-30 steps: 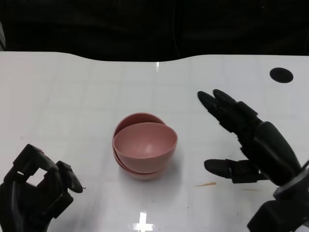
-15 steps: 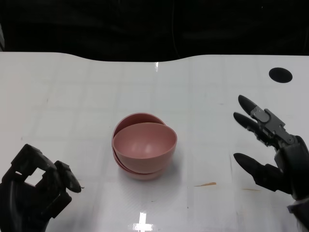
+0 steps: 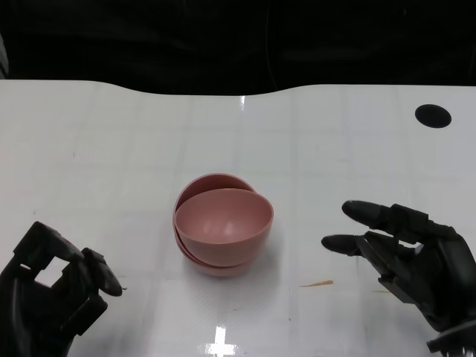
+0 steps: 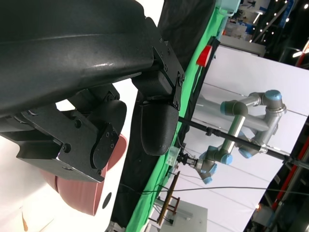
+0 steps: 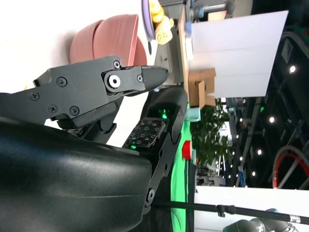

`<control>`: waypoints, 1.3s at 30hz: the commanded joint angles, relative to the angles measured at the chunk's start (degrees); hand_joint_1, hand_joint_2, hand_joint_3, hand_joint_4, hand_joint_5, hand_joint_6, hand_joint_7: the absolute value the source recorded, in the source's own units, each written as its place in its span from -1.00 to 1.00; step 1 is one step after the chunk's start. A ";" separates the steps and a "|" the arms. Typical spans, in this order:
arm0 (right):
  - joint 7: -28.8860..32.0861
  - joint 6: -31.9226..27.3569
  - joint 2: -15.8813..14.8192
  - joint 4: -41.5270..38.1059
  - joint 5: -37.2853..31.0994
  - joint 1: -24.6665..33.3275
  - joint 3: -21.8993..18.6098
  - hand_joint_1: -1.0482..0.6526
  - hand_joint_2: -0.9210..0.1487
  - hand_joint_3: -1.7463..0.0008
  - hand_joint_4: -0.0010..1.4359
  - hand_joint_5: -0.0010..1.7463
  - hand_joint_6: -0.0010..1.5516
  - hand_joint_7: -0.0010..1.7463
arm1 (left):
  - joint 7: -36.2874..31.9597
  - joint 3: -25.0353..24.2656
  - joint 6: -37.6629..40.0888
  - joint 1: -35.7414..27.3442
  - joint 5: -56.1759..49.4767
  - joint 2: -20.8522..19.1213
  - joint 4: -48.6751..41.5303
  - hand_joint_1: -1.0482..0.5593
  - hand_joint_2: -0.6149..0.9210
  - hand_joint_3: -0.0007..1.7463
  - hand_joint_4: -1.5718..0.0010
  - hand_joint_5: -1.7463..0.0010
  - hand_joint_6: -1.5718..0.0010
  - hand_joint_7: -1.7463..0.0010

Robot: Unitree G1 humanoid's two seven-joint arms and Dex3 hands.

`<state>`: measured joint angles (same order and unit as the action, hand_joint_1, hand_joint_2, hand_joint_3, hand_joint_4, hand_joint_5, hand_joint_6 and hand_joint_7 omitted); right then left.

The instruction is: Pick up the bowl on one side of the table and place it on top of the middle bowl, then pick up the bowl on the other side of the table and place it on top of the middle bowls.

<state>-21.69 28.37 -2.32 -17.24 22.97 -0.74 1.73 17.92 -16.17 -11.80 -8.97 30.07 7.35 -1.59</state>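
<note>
A stack of pink bowls (image 3: 222, 224) stands in the middle of the white table (image 3: 111, 149); the top bowl sits tilted in the ones beneath. The left wrist view shows the stack (image 4: 79, 195) past my fingers, and so does the right wrist view (image 5: 108, 41). My right hand (image 3: 405, 256) is to the right of the stack, apart from it, fingers partly spread and holding nothing. My left hand (image 3: 52, 294) lies at the near left corner, fingers curled in with nothing in them.
A black round hole (image 3: 433, 115) marks the table's far right. A small orange streak (image 3: 316, 283) lies on the table between the stack and my right hand. The table's far edge meets a dark backdrop.
My right hand has moved slightly toward the stack, its fingers partly closing. My left hand has barely moved. The bowls have not moved.
</note>
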 commanded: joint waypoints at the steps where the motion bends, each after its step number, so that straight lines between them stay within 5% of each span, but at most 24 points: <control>1: -0.53 -1.58 0.79 -1.11 0.20 1.43 -1.81 -0.03 -1.00 0.66 0.26 0.18 0.36 -0.44 | -0.80 -0.56 -0.01 -0.30 -0.34 -0.98 0.13 0.44 0.69 0.67 -0.15 -1.00 0.11 -1.00; 4: -1.75 -2.12 1.77 -2.30 0.68 1.48 -2.96 0.03 -0.98 0.57 0.13 0.54 0.16 0.04 | -0.22 -0.83 -0.36 -0.09 -0.11 -1.18 -0.48 0.43 0.69 0.67 -0.16 -1.00 0.12 -1.00; 8: -2.96 -1.43 2.70 -4.20 0.26 1.01 -4.30 0.06 -0.95 0.50 0.10 0.63 0.10 0.18 | -0.30 -0.97 -0.07 -0.15 -0.05 -1.30 -0.49 0.43 0.69 0.67 -0.16 -1.00 0.12 -1.00; 11: -4.47 0.85 3.28 -8.46 -0.10 -0.19 -5.83 0.11 -0.73 0.19 0.02 0.85 -0.04 0.45 | -0.49 -1.04 0.40 -0.40 -0.10 -1.46 -0.35 0.43 0.69 0.66 -0.16 -1.00 0.11 -1.00; 16: -5.47 3.74 3.61 -12.11 -1.21 -1.56 -7.78 0.11 -0.72 0.13 0.08 0.94 -0.09 0.61 | -1.01 -0.92 0.45 -0.43 -0.95 -1.55 -0.45 0.44 0.68 0.65 -0.16 -1.00 0.11 -1.00; 39: -4.15 6.37 5.06 -14.26 -3.11 -2.47 -10.10 0.05 -0.75 0.20 0.14 1.00 -0.17 0.77 | -1.23 -1.26 0.00 1.22 -1.46 -1.97 -2.77 0.43 0.62 0.68 -0.19 -1.00 0.07 -1.00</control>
<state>-26.52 34.76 3.15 -32.16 20.20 -3.20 -7.47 17.07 -17.19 -10.92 -7.73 29.36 6.25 -4.08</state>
